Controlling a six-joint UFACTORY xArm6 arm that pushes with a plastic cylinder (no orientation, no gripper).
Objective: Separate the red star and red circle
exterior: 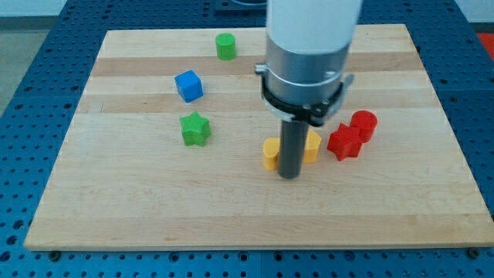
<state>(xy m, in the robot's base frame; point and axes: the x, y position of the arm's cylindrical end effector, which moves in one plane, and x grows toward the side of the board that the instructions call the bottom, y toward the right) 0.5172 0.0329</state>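
Two red blocks, a red star (344, 143) and a red circle (363, 124), are sitting near the board's right edge. Two green blocks, a cylinder (225, 46) and a star (194, 129), are lying with one blue cube (188, 86) toward the top-left corner. Two yellow blocks (270, 153) (312, 147) are resting mid-board.

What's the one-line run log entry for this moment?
tip between two yellow blocks | red star touching red circle | not yet separated

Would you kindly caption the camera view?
My tip rests between two yellow blocks, left of the touching red star and red circle.
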